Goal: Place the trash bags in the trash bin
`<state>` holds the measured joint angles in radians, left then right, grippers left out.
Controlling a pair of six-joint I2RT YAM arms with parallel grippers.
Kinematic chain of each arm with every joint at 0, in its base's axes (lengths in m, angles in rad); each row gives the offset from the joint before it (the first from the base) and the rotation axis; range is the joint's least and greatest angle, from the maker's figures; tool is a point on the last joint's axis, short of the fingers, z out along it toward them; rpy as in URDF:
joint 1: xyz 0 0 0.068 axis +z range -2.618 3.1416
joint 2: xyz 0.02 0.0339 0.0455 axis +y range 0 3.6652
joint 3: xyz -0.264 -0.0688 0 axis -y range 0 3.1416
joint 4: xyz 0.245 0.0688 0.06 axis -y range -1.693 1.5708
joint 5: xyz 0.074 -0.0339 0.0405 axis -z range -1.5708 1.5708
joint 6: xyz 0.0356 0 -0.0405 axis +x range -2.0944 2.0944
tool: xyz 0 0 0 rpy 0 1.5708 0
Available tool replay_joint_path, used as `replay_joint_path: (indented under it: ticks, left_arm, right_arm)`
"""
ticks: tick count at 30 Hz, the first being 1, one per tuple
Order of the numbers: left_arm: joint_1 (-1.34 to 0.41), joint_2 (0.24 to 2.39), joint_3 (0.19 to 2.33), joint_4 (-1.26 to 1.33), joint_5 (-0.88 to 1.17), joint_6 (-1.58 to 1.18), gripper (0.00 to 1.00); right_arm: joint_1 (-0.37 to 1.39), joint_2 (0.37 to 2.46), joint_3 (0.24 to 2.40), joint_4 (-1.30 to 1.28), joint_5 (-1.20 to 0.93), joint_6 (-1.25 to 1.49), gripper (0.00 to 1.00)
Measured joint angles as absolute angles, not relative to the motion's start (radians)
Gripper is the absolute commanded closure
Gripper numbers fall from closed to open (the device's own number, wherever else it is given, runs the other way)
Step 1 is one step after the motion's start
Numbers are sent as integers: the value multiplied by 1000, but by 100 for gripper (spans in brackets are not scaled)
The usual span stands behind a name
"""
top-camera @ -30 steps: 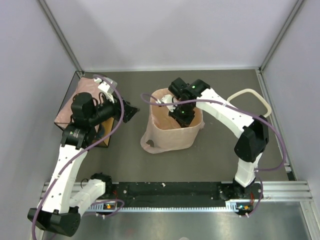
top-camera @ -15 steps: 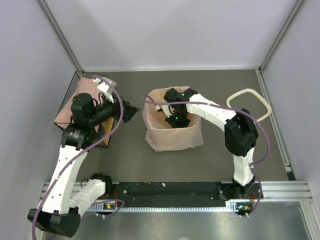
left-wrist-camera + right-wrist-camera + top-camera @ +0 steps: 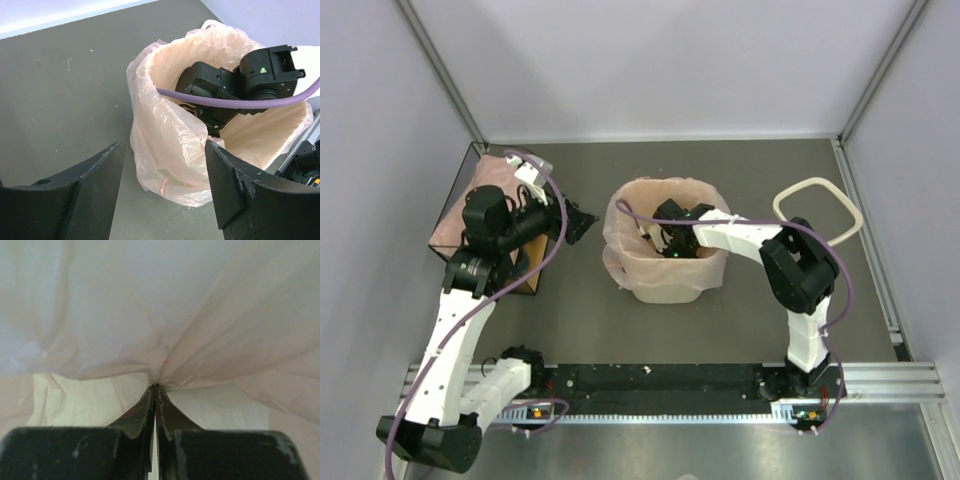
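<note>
Seemingly, right pincer [image 3: 155, 387] pinches one trash bag [image 3: 165, 135] inside one bin [image 3: 665, 292].

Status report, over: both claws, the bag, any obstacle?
Right claw shut on thin pale pink plastic trash bag, inside cream-beige plastic trash bin. Bag draped over bin rim. Left claw open, empty, off to the side. No obstruction seen.

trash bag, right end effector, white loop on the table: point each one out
trash bag [image 3: 165, 145], left wrist view, outer draped film
right end effector [image 3: 155, 386], right wrist view, closed fingertips pinching film
white loop [image 3: 812, 181], top external view, far edge
</note>
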<state>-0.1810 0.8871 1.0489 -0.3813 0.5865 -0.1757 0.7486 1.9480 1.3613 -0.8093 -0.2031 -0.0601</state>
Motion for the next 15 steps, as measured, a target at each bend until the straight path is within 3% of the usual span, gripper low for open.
replay_joint_path:
  ticks: [15]
  left_arm:
    - [-178, 913, 1049, -356, 597, -175, 29]
  right_arm:
    - [749, 1770, 1333, -698, -204, -59, 100]
